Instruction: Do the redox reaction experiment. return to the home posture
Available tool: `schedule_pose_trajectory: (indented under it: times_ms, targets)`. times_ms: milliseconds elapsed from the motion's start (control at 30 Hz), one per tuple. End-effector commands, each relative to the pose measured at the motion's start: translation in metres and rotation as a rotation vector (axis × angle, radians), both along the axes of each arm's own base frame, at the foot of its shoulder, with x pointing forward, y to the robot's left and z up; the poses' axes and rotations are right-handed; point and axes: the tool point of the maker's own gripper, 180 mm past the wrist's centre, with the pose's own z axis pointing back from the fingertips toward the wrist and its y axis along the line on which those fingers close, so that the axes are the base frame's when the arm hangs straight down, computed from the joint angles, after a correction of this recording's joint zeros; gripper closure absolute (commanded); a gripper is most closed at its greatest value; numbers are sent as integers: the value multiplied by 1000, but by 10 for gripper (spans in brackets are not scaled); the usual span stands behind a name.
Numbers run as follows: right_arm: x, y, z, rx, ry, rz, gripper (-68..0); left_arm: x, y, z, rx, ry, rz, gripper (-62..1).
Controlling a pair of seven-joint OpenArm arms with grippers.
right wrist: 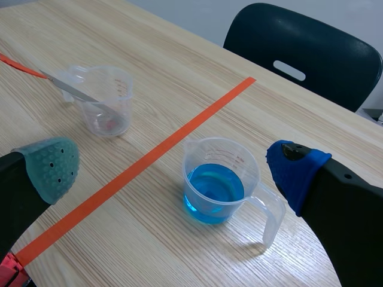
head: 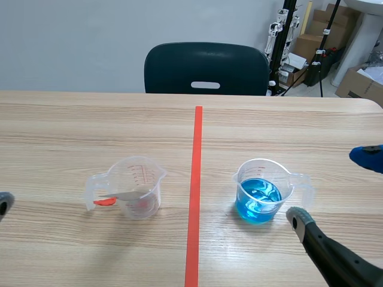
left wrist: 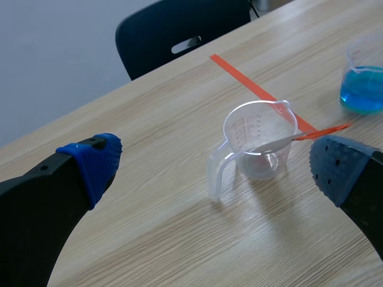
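Left gripper (left wrist: 215, 168) and right gripper (right wrist: 172, 167), fingers spread and empty, apparently homing; clear plastic measuring cup (head: 139, 186) with red-handled spoon (head: 119, 195) stands left, blue-liquid plastic cup (head: 261, 192) right.

One measuring cup (head: 263, 170) is clear plastic and holds bright blue liquid (head: 258, 200). The second cup (head: 140, 173) is clear too, with red scale marks; its spoon (head: 116, 197) has a grey stem and an orange-red handle. The table (head: 72, 131) shows pale wood grain, crossed by an orange-red tape line (head: 195, 191).

Spoon (head: 122, 195) in left cup (head: 151, 179), liquid (head: 258, 201) in right, tape (head: 194, 197) between
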Motion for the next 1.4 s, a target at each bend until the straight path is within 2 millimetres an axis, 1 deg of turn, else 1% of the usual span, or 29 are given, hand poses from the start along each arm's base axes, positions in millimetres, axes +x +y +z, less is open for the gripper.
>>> schedule_pose_trajectory:
  times_ms: [0,267,367,633,767,900,1067,1367]
  targets:
    - [4,2,12,22,-41,3,-679,-4,-6,14,-47,-38,14,-623]
    - [4,2,12,22,-41,3,-679,-24,-8,17,-12,-28,38,-623]
    - [4,2,12,22,-41,3,-679,-24,-7,26,-28,-69,47,-623]
    - [4,2,12,22,-41,3,-679,-25,-4,24,-27,-61,71,-623]
    - [4,2,12,20,-40,3,-679,-21,2,35,-68,-102,95,-623]
    - [3,2,8,10,-20,6,-679,-21,3,36,-67,-105,97,-623]
    - [3,2,9,12,-24,6,-679,-22,2,44,-151,-112,90,-623]
    - [3,3,9,15,-27,7,-679,-21,2,40,-139,-90,92,-623]
